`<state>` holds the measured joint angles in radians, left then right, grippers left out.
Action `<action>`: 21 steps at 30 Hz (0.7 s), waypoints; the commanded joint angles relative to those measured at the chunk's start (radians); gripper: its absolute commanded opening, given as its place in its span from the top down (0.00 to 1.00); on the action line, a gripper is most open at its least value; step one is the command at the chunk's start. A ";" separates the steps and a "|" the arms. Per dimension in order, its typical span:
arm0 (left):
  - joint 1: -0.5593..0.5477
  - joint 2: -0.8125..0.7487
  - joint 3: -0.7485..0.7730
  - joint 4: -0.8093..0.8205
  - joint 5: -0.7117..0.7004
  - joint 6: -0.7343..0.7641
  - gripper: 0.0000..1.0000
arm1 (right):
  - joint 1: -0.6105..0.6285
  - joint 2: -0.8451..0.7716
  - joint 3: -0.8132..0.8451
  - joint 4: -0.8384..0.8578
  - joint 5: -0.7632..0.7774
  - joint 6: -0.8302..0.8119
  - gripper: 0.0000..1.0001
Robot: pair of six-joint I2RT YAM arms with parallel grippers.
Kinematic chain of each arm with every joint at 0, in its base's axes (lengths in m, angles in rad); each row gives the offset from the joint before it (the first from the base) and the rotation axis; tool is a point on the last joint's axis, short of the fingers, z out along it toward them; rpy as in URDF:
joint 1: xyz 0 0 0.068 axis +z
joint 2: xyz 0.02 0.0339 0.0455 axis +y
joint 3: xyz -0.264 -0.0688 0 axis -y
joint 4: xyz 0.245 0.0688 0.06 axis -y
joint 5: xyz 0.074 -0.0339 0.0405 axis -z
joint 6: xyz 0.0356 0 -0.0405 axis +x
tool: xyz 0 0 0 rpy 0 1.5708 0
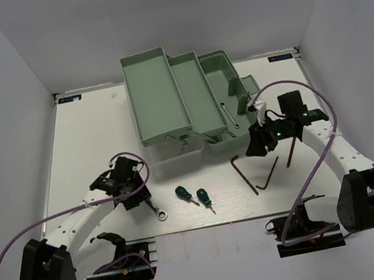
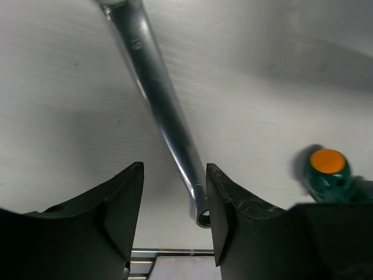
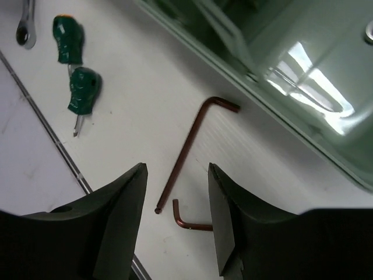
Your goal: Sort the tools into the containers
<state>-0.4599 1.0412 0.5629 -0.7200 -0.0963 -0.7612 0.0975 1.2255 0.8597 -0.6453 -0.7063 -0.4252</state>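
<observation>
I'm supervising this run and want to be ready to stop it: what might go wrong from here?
The wrench lies off-centre between the fingers of the open left gripper, near one pad, so closing may twist or flick it toward the screwdriver. Under the open right gripper, two hex keys lie close together; it might pinch both or neither.

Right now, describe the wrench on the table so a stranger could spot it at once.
From the green toolbox, come toward the near edge to the left claw. The silver wrench lies flat on the table beneath it, left of two green-handled screwdrivers; it is the only silver tool outside the toolbox.
</observation>
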 commanded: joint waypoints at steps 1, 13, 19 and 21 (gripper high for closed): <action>-0.037 0.022 0.046 -0.021 -0.077 -0.055 0.42 | 0.095 -0.009 -0.016 0.045 -0.001 -0.027 0.48; -0.121 0.160 0.098 -0.070 -0.224 -0.155 0.41 | 0.438 0.077 0.033 0.114 0.169 0.042 0.49; -0.152 0.184 0.089 -0.056 -0.273 -0.217 0.41 | 0.466 0.048 -0.002 0.141 0.196 0.052 0.49; -0.163 0.194 0.089 -0.041 -0.273 -0.228 0.41 | 0.470 0.046 -0.002 0.139 0.196 0.054 0.49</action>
<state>-0.6052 1.2358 0.6292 -0.7773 -0.3210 -0.9428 0.5610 1.2999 0.8551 -0.5411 -0.5251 -0.3843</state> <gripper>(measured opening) 0.586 0.513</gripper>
